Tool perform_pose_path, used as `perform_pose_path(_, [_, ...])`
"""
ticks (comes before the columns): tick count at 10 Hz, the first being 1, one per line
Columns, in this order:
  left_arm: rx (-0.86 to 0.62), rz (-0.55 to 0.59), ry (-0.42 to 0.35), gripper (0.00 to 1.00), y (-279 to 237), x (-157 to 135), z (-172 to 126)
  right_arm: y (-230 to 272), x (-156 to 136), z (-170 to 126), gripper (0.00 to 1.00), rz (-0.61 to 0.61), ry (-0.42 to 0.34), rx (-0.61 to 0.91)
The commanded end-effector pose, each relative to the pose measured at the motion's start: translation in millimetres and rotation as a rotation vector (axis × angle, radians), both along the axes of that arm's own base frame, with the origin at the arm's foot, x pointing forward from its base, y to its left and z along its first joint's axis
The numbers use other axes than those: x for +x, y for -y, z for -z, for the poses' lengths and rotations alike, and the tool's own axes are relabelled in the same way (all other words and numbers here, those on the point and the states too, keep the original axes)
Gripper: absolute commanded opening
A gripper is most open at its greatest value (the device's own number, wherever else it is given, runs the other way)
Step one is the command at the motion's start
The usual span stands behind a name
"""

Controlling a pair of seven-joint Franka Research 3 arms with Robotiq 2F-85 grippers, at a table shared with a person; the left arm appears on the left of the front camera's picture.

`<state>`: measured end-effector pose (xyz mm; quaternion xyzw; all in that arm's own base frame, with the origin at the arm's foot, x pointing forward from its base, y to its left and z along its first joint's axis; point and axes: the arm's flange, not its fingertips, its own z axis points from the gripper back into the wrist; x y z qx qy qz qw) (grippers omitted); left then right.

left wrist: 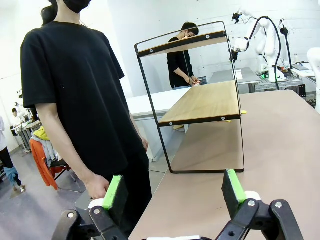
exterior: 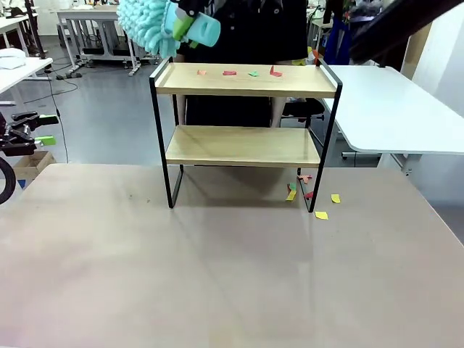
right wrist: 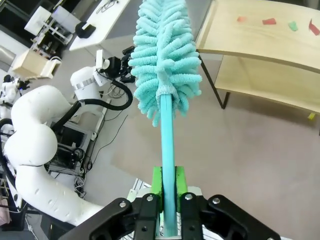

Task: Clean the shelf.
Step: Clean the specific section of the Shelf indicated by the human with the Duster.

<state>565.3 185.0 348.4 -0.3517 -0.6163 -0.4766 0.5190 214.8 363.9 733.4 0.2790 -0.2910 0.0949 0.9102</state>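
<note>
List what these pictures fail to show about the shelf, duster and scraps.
- Front view: the duster is cut off by the top edge.
- Left wrist view: the shelf shows its top board from below, so that board's upper face is hidden.
- Right wrist view: one end of the shelf runs off the right edge.
- Front view: the scraps on the top board are too small to identify.

My claw [left wrist: 173, 194] sits wide open with nothing between the green pads [left wrist: 113, 192], low by the edge of the tan table [left wrist: 290, 160]. The shelf [left wrist: 205, 104] stands ahead, well apart. A person [left wrist: 70, 85] in a black tee stands beside the table.
</note>
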Motion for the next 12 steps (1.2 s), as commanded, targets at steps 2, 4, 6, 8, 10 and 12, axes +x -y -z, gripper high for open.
perform_pose_path(2, [0.0, -0.001, 0.005, 1.0, 1, -2, -4, -17, 5, -2, 0.13, 0.081, 0.016, -0.055])
perform_pose_path(4, [0.0, -0.001, 0.005, 1.0, 1, -2, -4, -48, 24, -11, 0.13, 0.164, 0.008, -0.111])
perform_pose_path(6, [0.0, -0.001, 0.005, 1.0, 1, -2, -4, -67, 43, -14, 0.13, 0.222, -0.017, -0.141])
perform_pose_path(8, [0.0, -0.001, 0.005, 1.0, 1, -2, -4, -89, 64, -9, 0.13, 0.289, -0.041, -0.193])
perform_pose_path(10, [0.0, -0.001, 0.005, 1.0, 1, -2, -4, -102, 81, -3, 0.13, 0.344, -0.053, -0.226])
perform_pose_path(12, [0.0, -0.001, 0.005, 1.0, 1, -2, -4, -116, 96, 10, 0.13, 0.38, -0.043, -0.251])
